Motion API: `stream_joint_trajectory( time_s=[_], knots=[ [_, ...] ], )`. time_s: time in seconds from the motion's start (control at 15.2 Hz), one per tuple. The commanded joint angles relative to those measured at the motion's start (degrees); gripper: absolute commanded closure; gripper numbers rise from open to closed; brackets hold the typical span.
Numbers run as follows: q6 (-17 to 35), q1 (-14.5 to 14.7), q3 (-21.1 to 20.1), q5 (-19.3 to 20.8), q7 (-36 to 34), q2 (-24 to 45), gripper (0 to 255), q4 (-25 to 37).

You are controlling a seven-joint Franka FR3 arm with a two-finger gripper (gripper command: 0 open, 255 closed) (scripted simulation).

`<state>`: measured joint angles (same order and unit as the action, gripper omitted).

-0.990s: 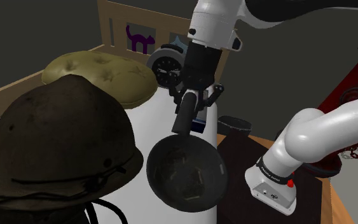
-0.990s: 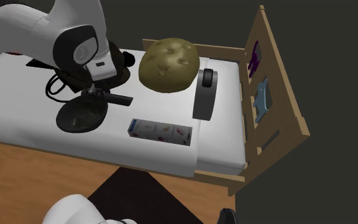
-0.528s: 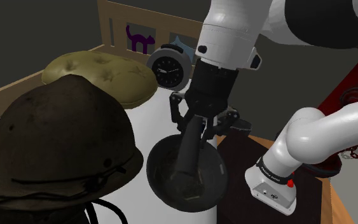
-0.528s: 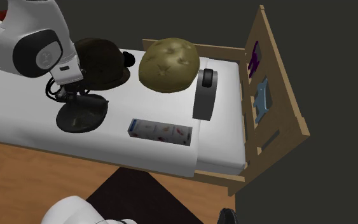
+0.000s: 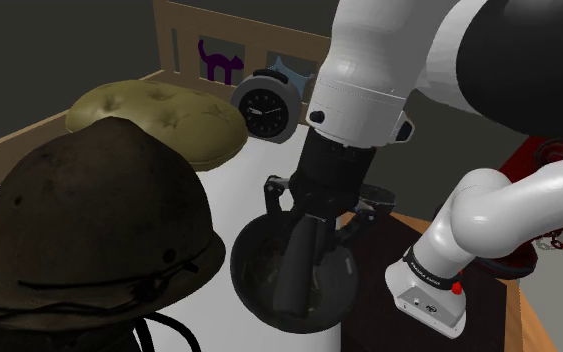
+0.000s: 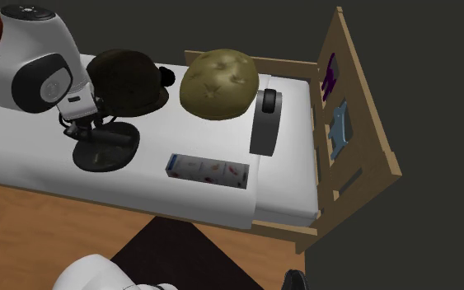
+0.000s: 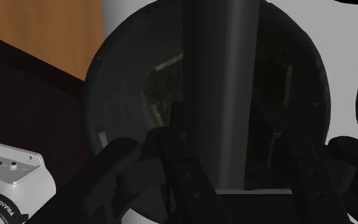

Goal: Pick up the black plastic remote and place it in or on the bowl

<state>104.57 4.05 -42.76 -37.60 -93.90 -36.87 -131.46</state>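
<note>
**Remote's heading into the bowl**

Shoulder view: the claw [image 5: 314,222] has dropped a bit lower than half a second back. It's clamped on the top end of the black remote [image 5: 297,268], and the lower end now reaches down inside the dark bowl [image 5: 252,288].

Second exterior view: the bowl hasn't budged on the white bed [image 6: 288,191], and the arm [image 6: 32,74] is hunched closer over it.

Wrist view: the remote runs from the claw straight into the bowl.
</note>
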Motion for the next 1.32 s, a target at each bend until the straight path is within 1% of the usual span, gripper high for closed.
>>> stream_joint_trajectory(
  time_s=[0.0, 0.26, 0.73, 0.79, 1.12, 1.25],
  knots=[
    [1.5, 0.1, -0.5, -0.5, 0.5, 0.0, 255, -1.5],
    [4.3, 0.2, -1.8, -1.4, 1.2, 0.4, 255, -3.9],
    [4.3, 0.2, -1.8, -1.5, 1.2, 0.4, 255, -3.9],
    [4.3, 0.2, -1.8, -1.5, 1.2, 0.4, 0, -3.9],
    [4.3, 0.2, -1.8, -1.5, 1.2, 0.4, 0, -3.9],
    [0.5, 0.2, 0.5, -0.2, 0.9, -0.5, 0, -1.3]
  ],
)
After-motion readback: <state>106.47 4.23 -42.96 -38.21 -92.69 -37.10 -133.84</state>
